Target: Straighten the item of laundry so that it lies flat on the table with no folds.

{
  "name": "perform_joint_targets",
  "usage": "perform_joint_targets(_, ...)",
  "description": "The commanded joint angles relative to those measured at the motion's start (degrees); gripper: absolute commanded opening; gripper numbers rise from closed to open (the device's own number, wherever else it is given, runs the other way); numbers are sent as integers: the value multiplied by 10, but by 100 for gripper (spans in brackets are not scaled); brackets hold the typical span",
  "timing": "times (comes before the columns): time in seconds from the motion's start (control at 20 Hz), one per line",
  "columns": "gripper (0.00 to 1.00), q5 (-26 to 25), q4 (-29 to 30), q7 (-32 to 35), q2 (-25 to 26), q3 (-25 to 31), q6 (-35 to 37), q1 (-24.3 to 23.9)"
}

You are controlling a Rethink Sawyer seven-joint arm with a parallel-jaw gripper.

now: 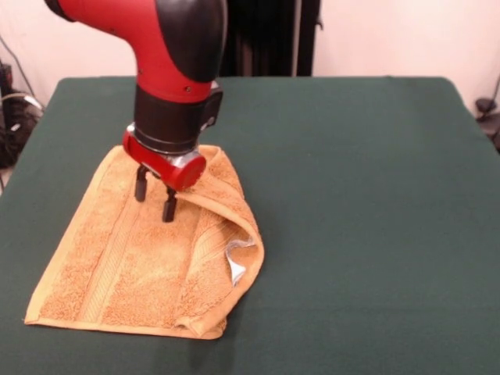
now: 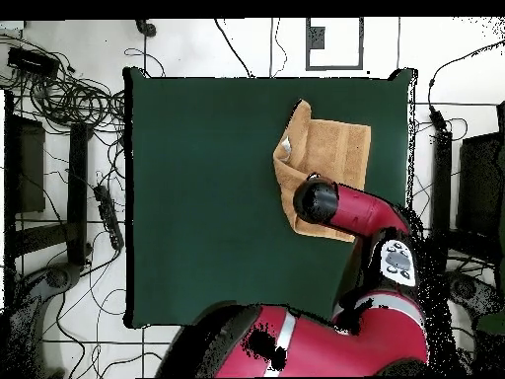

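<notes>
While one towel (image 1: 133, 258) is lying on the green bench (image 1: 367, 195), one red and black arm is reaching down over it from above. In the front view the towel is sitting toward the picture's left and near edge of the bench; in the overhead view it is sitting near the top right corner, partly covered by the arm. Most of the cloth is lying flat, with one woven band running along its length. Its right-hand side in the front view is not lying flat: one long flap is folding up and over onto the rest, rising from the near corner toward the tool. One small white tag (image 1: 237, 269) is showing on the underside of that raised flap.

One tool (image 1: 155, 195) is hanging at the arm's end, over the far part of the towel. Two dark fingers (image 1: 169, 205) are pointing down, standing a little apart with a gap showing between them. The finger nearer the flap is sitting right against the lifted edge of the cloth, though whether the cloth is pinched between the two fingers I cannot tell. Both fingertips are sitting low, at or just above the towel's surface.
</notes>
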Motion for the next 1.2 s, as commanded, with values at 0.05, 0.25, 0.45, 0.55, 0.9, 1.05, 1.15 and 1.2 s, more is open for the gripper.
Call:
perform_joint_targets(0.05,100,38,-1,104,20,39,39,58)
perform_joint_targets(0.25,100,51,-15,102,27,36,56,65)
perform_joint_targets(0.45,100,61,-25,100,36,36,63,71)
perform_joint_targets(0.55,100,64,-28,97,38,37,65,71)
perform_joint_targets(0.9,100,67,-28,94,45,44,51,67)
perform_joint_targets(1.05,100,71,-22,93,42,49,48,65)
perform_joint_targets(1.15,100,76,-10,98,32,52,51,68)
perform_joint_targets(1.2,100,80,3,104,24,58,45,70)
